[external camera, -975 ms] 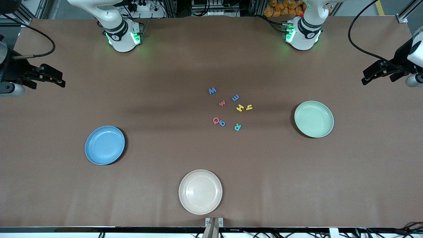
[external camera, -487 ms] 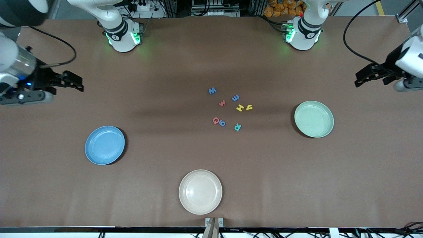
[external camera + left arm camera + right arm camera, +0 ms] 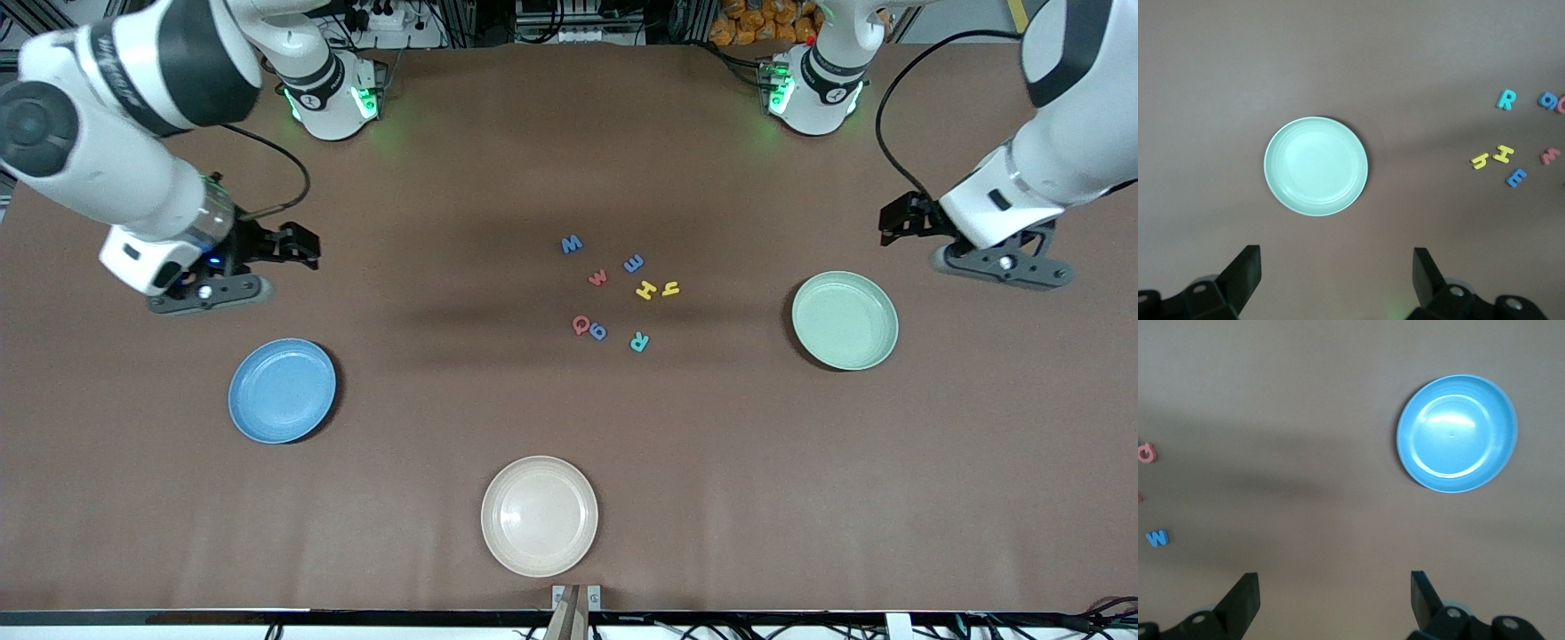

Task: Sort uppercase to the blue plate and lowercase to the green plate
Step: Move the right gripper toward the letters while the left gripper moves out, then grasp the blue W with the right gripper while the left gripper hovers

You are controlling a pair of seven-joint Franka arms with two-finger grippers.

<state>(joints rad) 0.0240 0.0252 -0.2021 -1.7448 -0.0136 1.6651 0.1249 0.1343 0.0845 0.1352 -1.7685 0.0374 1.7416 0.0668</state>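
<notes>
The letters lie in a loose cluster mid-table: uppercase blue W (image 3: 571, 244), red Q (image 3: 581, 325), yellow H (image 3: 645, 290) and teal R (image 3: 639, 341); lowercase red w (image 3: 597, 277), yellow h (image 3: 670, 287), blue q (image 3: 598, 332) and a blue m-like letter (image 3: 634, 263). The blue plate (image 3: 282, 390) sits toward the right arm's end, the green plate (image 3: 845, 320) toward the left arm's end; both hold nothing. My right gripper (image 3: 302, 244) hangs open over bare table beside the blue plate (image 3: 1457, 433). My left gripper (image 3: 893, 222) hangs open over bare table beside the green plate (image 3: 1316, 166).
A cream plate (image 3: 539, 516) with nothing on it sits near the table's front edge, nearer the front camera than the letters. Brown table surface (image 3: 444, 373) lies between the letter cluster and each plate.
Both arms have swung in from the table's ends toward the plates, their grippers staying open. Letters and plates have not moved.
</notes>
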